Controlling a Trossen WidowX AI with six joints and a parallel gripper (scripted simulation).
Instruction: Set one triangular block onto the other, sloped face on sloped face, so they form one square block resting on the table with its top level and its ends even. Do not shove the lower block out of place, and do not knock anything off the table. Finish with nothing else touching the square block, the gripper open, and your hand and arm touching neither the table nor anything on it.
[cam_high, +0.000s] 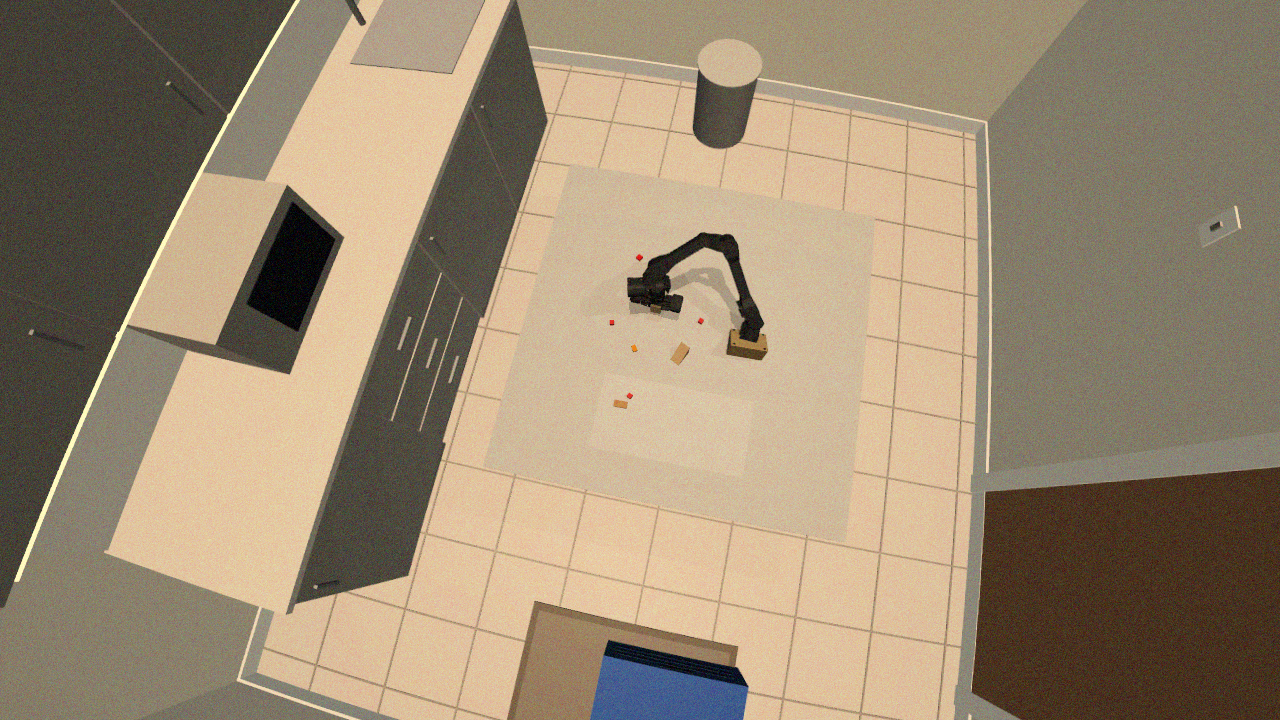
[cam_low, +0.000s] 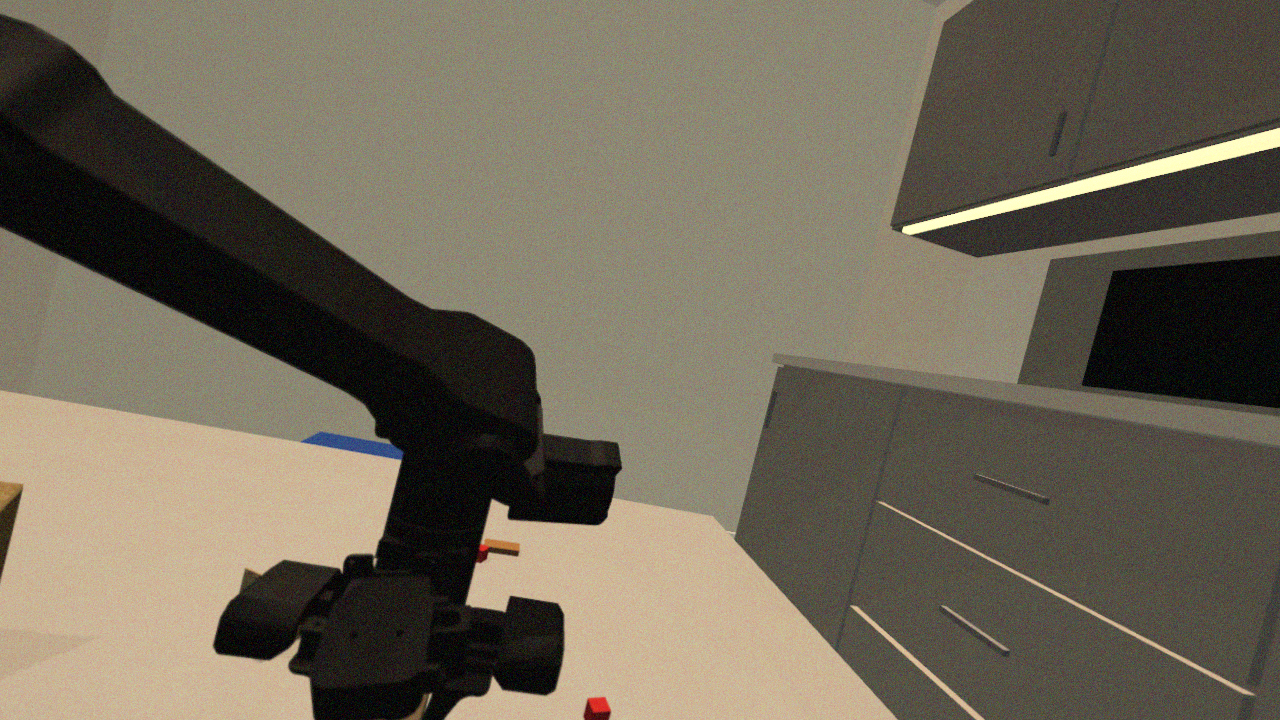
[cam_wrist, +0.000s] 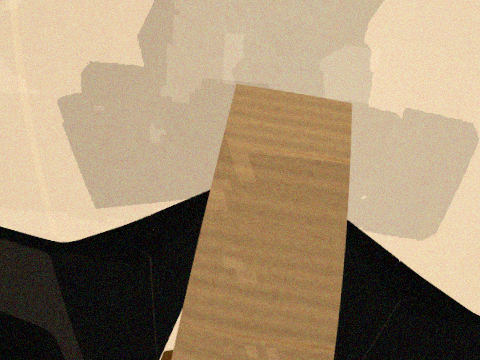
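Note:
My gripper (cam_high: 655, 305) (cam_wrist: 271, 211) is shut on a brown wooden triangular block (cam_high: 656, 309) (cam_wrist: 287, 130). In the wrist view the block is long, with a finger at each side, and covers the middle. Its height above the table is hard to tell. The other triangular block (cam_high: 680, 353) lies on the pale table mat, apart from my gripper, below and right of it in the top view. In the exterior view only a tip of it (cam_low: 250, 577) shows behind the black hand. My fingertips are out of view there.
Red cubes (cam_high: 639, 257) (cam_high: 611, 322) (cam_high: 700, 320) stand around the hand. An orange piece (cam_high: 633, 348) lies left of the loose triangular block. A flat orange block (cam_high: 620, 403) (cam_low: 503, 547) lies by another red cube (cam_high: 629, 395) (cam_low: 481, 553). The arm's wooden base (cam_high: 746, 351) is at the right.

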